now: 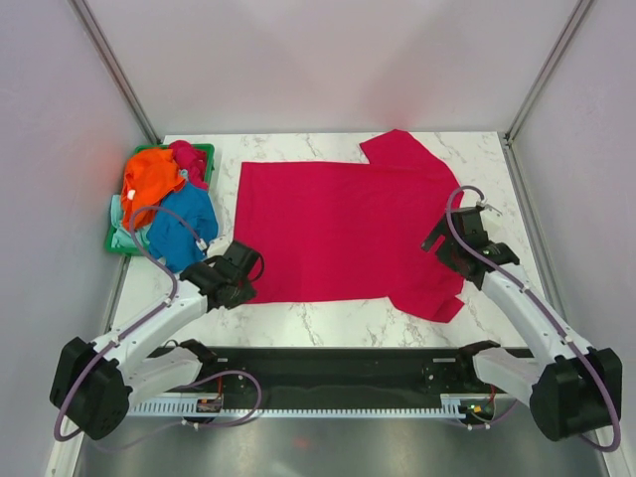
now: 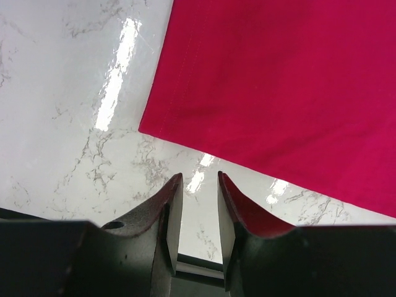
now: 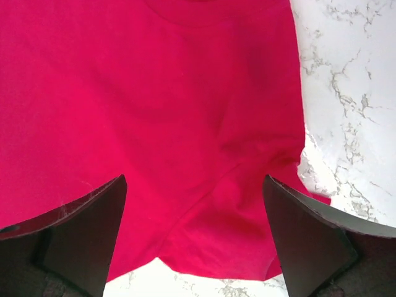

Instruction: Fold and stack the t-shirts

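Observation:
A magenta-red t-shirt [image 1: 343, 224] lies spread flat on the marble table, one sleeve toward the far edge and one toward the near right. My left gripper [image 1: 245, 270] sits low at the shirt's near-left hem corner [image 2: 151, 125]. Its fingers [image 2: 168, 207] stand a narrow gap apart over bare marble, with nothing between them. My right gripper [image 1: 449, 241] hovers over the near-right sleeve [image 3: 235, 229], wide open and empty. Orange [image 1: 151, 177], blue [image 1: 184, 229] and pale mint [image 1: 121, 234] t-shirts are piled in the basket at the left.
The green plastic basket [image 1: 206, 150] stands at the table's left edge, and a dark pink cloth [image 1: 189, 159] lies at its far end. The blue shirt spills over its near rim toward my left arm. Grey walls close in the table on three sides.

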You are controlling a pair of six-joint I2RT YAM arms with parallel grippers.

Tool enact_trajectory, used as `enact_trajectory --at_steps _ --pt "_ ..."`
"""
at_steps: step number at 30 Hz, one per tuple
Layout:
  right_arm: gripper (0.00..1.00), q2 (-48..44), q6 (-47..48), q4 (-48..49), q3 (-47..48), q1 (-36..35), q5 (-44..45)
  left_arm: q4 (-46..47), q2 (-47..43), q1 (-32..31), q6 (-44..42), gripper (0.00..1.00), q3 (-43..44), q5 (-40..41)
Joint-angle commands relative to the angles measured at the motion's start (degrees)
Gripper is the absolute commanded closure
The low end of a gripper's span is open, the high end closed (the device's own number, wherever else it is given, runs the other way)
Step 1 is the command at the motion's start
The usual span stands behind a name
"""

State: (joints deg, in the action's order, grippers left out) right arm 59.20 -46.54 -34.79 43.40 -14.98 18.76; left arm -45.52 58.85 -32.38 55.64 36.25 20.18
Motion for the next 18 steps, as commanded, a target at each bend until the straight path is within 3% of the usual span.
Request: enact_trajectory --at_steps 1,11,15,18 --pt "0.02 0.22 3.47 3.32 0.12 1.71 -3.83 1.22 -0.75 -0.14 -1.32 0.64 0.58 -1.02" --pt "0.02 -21.39 -3.64 -5.99 -10.35 1.27 -8.73 1.48 -1.37 -0.14 1.4 0.64 -2.41 -1.99" --pt "0.1 -24.22 -6.36 -11.52 -12.54 -3.11 -9.89 2.36 -1.46 -0.14 1.14 0.64 -2.41 -1.2" --pt "0.27 -24.48 -9.17 -11.54 -15.35 -7.77 -9.1 3.59 -1.72 -0.14 1.14 0.64 -3.03 -1.55"
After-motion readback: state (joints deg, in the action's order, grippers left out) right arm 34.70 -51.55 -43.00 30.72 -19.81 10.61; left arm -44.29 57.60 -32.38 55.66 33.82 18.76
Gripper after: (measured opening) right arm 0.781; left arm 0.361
